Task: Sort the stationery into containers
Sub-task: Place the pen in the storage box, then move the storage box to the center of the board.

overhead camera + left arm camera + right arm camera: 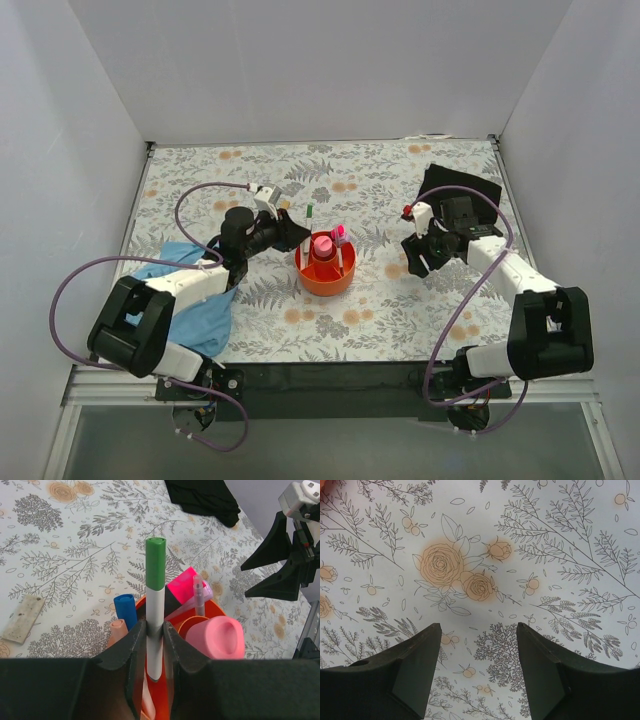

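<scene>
My left gripper [154, 630] is shut on a white pen with a green cap [154, 605]. It holds the pen upright with its lower end inside the orange organizer [161, 692]. The organizer [325, 276] sits mid-table and holds a blue-capped pen [125, 611], a pink-and-black highlighter [184, 582], a clear pen [199, 594] and a pink piece [220, 639]. A small tan block [23, 618] lies on the table to the left. My right gripper [477, 640] is open and empty above bare floral cloth, right of the organizer [415, 252].
A large blue cloth [190, 300] lies under my left arm at the near left. A black cloth [462, 192] lies at the far right behind my right gripper. White walls close in the table on three sides.
</scene>
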Controlling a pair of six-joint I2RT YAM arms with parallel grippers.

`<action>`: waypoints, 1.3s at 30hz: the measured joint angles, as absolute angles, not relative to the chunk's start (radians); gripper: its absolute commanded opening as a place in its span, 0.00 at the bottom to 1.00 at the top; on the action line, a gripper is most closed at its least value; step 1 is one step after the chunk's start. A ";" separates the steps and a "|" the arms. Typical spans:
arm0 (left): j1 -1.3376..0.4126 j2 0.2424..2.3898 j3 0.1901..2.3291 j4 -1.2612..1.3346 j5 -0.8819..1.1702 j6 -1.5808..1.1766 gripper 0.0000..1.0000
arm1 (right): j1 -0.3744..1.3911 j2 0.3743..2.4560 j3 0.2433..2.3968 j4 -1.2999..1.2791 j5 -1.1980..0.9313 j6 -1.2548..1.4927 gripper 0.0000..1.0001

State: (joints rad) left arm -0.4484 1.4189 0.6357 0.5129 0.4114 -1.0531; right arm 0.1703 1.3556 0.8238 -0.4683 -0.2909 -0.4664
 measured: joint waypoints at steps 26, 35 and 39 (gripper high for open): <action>-0.442 1.071 0.738 0.106 0.161 -0.953 0.00 | 0.349 1.412 0.908 -0.436 -0.534 -0.366 0.14; -0.442 1.222 0.652 -0.134 0.156 -1.098 0.00 | 0.507 1.503 0.872 -0.385 -0.640 -0.338 0.01; -0.438 1.327 0.698 -0.209 0.190 -1.133 0.00 | 0.515 1.531 0.872 -0.336 -0.662 -0.317 0.01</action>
